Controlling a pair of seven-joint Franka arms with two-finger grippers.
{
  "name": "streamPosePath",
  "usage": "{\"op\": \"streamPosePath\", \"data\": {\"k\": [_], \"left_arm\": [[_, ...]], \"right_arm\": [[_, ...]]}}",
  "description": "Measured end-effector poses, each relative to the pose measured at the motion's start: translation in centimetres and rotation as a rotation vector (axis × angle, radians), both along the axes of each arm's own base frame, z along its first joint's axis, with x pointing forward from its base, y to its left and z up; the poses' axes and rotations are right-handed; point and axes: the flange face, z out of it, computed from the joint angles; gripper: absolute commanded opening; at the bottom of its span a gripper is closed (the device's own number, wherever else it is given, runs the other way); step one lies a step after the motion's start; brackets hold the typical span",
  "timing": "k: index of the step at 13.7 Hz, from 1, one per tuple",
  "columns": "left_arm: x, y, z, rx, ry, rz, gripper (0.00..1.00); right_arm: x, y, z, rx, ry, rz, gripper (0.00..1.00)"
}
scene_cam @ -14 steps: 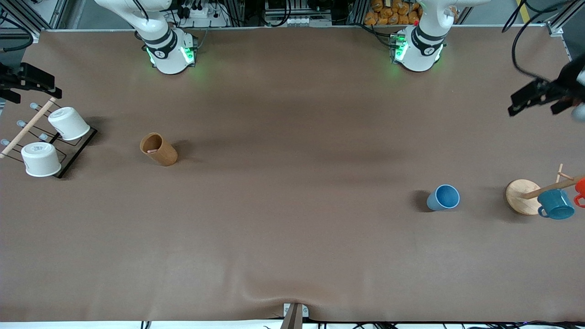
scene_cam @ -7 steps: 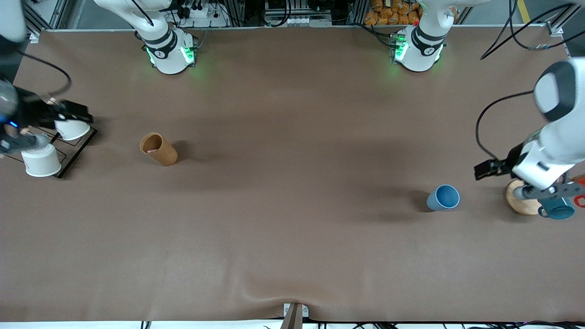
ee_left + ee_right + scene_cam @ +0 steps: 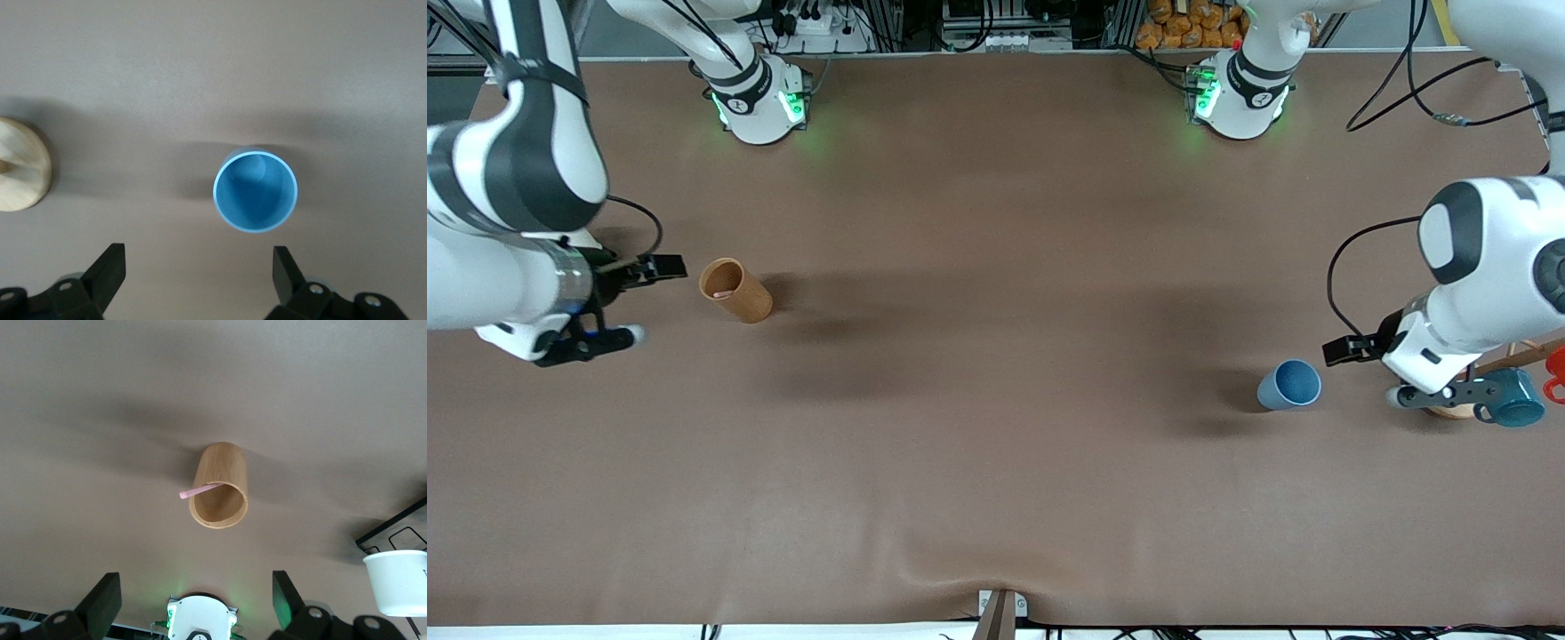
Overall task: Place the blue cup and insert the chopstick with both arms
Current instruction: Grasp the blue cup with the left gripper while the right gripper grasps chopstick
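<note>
Left gripper (image 3: 193, 280), jaws wide, hovers beside the upright blue cup (image 3: 1289, 384) near the tabletop's left-arm end; right gripper (image 3: 193, 600), jaws wide, faces the wooden holder (image 3: 735, 290) containing the chopstick (image 3: 200, 491); an off-centre approach could topple either one.

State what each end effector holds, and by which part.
Nothing: the left end effector is open near the blue cup, the right end effector open near the wooden holder.

A robotics lab, most likely. Two white arms (image 3: 751, 98) are bolted to a brown-covered table (image 3: 996, 444) — cables and aluminium framing (image 3: 996, 27) along its edge.
</note>
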Motion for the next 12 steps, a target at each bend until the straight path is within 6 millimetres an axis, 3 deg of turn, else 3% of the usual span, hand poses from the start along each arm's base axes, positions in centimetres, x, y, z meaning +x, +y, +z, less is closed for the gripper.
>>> {"op": "streamPosePath", "data": {"k": [4, 7, 9, 12], "left_arm": [[0.1, -0.2, -4.5, -0.001, -0.06, -0.006, 0.7], [-0.2, -0.4, -6.8, -0.002, -0.059, -0.011, 0.53], [-0.2, -0.5, -7.7, -0.002, -0.053, -0.012, 0.35], [-0.2, -0.8, -9.2, -0.002, -0.043, -0.017, 0.0]], "right_arm": [[-0.3, 2.0, -3.4, -0.005, 0.053, 0.033, 1.0], [-0.8, 3.2, -5.5, -0.008, 0.074, 0.053, 1.0], [-0.5, 3.4, -7.1, -0.011, 0.076, 0.056, 1.0], [0.0, 3.2, -9.8, -0.029, 0.094, 0.027, 1.0]]}}
